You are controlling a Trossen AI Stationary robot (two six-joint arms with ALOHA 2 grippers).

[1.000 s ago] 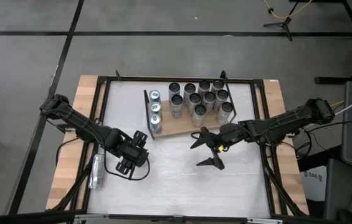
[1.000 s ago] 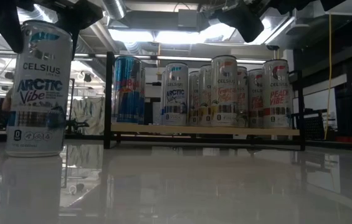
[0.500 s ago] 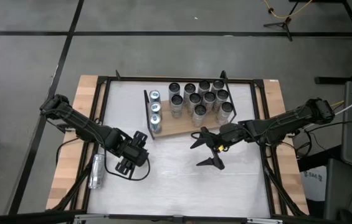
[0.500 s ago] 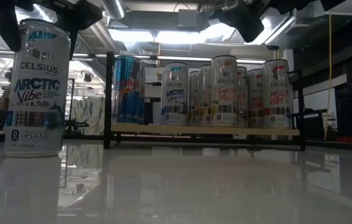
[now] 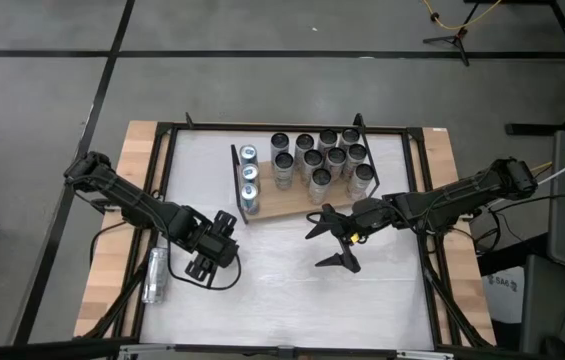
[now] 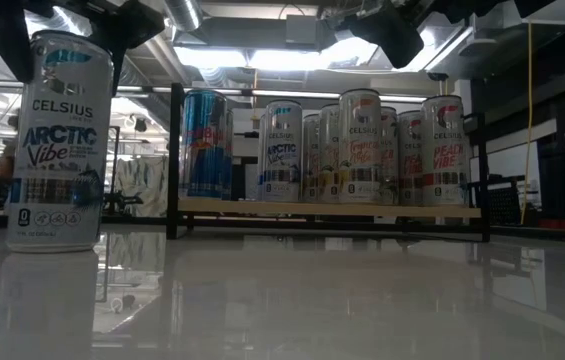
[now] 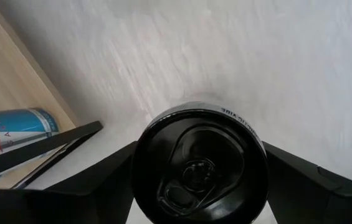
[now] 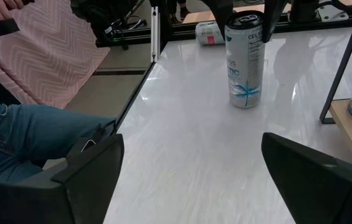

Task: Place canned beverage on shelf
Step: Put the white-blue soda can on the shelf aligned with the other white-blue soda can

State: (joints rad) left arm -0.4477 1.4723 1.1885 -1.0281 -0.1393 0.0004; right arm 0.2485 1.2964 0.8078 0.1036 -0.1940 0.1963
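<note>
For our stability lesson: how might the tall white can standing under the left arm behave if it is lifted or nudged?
The white can is tall and narrow, so a sideways nudge would probably tip it. Once down it would likely roll, being round like the can lying off the tabletop. Its smooth wall may slip unless the left gripper, jaws either side of it, squeezes firmly.

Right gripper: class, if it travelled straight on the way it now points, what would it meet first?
Probably the upright Celsius can held by the left gripper. The right gripper, jaws open, faces it across bare white tabletop; depth is hard to judge.
</note>
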